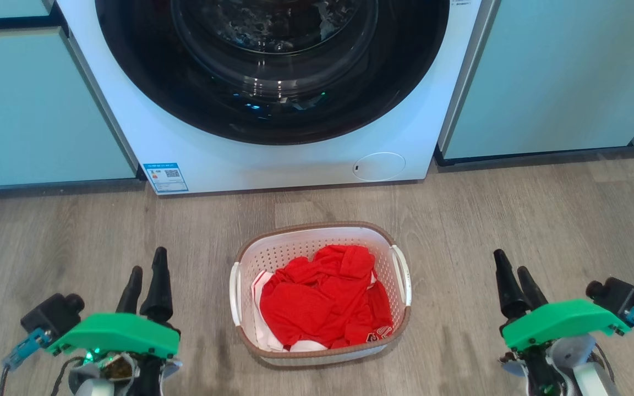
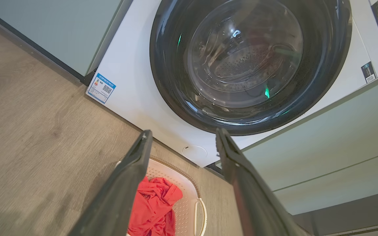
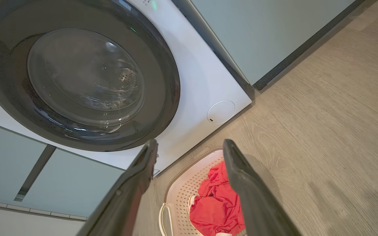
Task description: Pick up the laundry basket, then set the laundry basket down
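The laundry basket [image 1: 295,247] stands on the wooden floor in front of the washing machine, white with perforated walls and a brown rim, red clothes [image 1: 322,300] heaped inside. My left gripper [image 1: 146,269] hovers open to its left, well apart from the left handle [image 1: 234,294]. On the other side my right gripper [image 1: 512,269] is open too, clear of the right handle [image 1: 402,275]. In the left wrist view the basket [image 2: 182,177] shows between my open fingers; in the right wrist view the basket [image 3: 189,186] lies low between the fingers.
A white front-loading washing machine [image 1: 273,159] with a dark round door [image 1: 273,66] stands just behind the basket. Pale blue-green cabinets [image 1: 31,110] flank it on both sides. Open wooden floor [image 1: 515,209] surrounds the basket.
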{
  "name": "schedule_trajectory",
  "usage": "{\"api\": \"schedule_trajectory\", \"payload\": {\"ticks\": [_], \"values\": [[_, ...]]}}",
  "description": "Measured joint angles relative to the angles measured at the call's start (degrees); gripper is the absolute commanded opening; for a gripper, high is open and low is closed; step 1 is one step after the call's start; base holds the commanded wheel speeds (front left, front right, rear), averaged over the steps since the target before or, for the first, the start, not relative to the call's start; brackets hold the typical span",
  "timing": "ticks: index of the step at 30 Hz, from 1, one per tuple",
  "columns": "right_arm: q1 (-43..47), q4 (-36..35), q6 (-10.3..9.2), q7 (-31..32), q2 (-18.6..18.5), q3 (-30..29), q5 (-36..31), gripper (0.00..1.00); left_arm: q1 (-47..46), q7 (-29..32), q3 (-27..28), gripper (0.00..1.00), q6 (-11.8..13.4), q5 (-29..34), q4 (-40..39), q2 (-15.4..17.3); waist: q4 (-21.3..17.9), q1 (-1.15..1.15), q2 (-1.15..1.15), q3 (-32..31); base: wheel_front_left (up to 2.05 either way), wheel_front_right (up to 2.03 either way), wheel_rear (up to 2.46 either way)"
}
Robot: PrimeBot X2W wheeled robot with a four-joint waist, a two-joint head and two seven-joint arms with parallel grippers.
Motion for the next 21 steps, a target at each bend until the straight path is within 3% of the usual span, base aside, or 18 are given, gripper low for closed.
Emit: {"api": "schedule_trajectory", "payload": {"ticks": [21], "values": [[-0.01,-0.34,0.00,-3.53,-0.10,2.86,-14.16,1.00,2.26,-3.43,-2.36,1.00,3.07,14.91,-1.24,1.09,-0.11,0.00,0.00,-0.01,0.00,0.00,0.00]]}}
